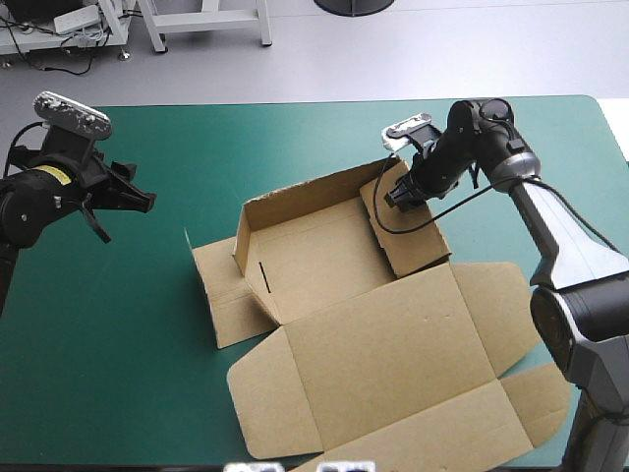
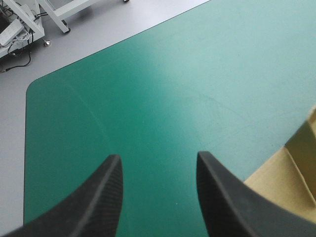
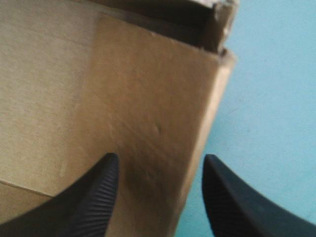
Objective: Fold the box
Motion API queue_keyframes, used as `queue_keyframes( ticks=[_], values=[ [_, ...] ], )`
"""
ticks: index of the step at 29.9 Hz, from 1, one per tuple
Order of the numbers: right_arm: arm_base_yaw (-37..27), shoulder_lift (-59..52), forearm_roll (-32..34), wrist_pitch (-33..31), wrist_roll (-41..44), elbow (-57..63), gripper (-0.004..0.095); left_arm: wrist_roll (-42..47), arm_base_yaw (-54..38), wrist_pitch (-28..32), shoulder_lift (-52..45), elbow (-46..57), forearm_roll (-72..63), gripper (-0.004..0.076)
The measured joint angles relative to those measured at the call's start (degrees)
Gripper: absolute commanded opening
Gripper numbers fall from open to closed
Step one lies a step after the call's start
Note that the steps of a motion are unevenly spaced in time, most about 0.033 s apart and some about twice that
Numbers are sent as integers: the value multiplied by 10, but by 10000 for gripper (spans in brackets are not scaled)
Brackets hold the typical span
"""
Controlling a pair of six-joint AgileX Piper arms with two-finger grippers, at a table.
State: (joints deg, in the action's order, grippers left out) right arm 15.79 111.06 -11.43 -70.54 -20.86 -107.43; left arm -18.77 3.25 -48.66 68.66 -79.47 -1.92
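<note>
The brown box lies in the middle of the teal-green table, its back wall and left wall raised. Its wide lid is spread flat toward the front edge. The right side flap leans inward. My right gripper hangs open at the far end of that flap. In the right wrist view this gripper has the flap just ahead, with the flap's edge running between the fingers. My left gripper is open above bare cover, well left of the box. In the left wrist view it holds nothing, and a box corner shows off to one side.
A left side flap lies flat on the cover. The lid's front flaps reach the table's front edge. Bare cover stretches to the left of the box and along the far edge.
</note>
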Motion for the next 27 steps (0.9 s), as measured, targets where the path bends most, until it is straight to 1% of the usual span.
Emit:
queue_keyframes(
  ticks=[5,12,15,18,21,23,25,27],
  values=[
    [0,-8,1,-2,25,-20,667,-3,0,0,0,0,-1,344],
    [3,-49,0,-4,38,53,666,-4,0,0,0,0,-4,344],
    [4,-45,-1,-4,35,80,655,-4,0,0,1,0,-4,344],
    [5,-27,-11,-3,31,86,617,-4,0,0,3,0,-9,344],
    [5,1,-17,-1,27,86,537,-5,0,0,4,0,-12,344],
    [5,18,-18,0,25,86,460,-5,0,0,4,0,-12,344],
    [5,33,-18,1,24,86,358,-6,0,0,4,0,-12,344],
    [5,38,-18,2,23,86,177,-6,0,0,4,0,-14,344]
  ],
)
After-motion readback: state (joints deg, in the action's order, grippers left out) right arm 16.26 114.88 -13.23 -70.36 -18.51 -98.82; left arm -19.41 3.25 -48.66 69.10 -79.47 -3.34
